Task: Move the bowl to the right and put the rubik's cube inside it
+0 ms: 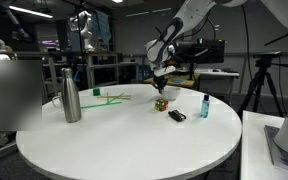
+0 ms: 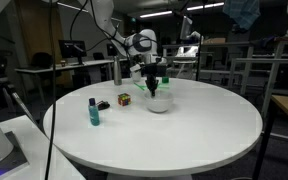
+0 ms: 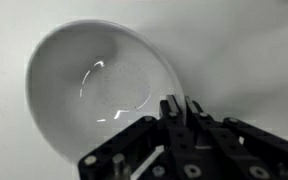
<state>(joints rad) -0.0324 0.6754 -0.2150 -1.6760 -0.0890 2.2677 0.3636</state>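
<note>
I have the gripper low on the bowl. In the wrist view its two fingers stand close together at the near-right part of the rim. One seems to be inside the rim and one outside, so I read it as pinched on the bowl's edge. The bowl is white, round and shallow, and I see nothing inside it, only a soft reflection on its bottom.

In an exterior view the bowl sits on the round white table, near the middle, with the arm coming down onto it from above. The bowl rests on the table and is not raised.

The rubik's cube stands on the table beside the bowl, apart from it and not touching it. It shows red and green faces. Further on the same side lie a flat black object and a small teal bottle, the bottle upright.

In an exterior view a tall steel bottle stands upright, well apart from the cube, at the other side of the table.
</note>
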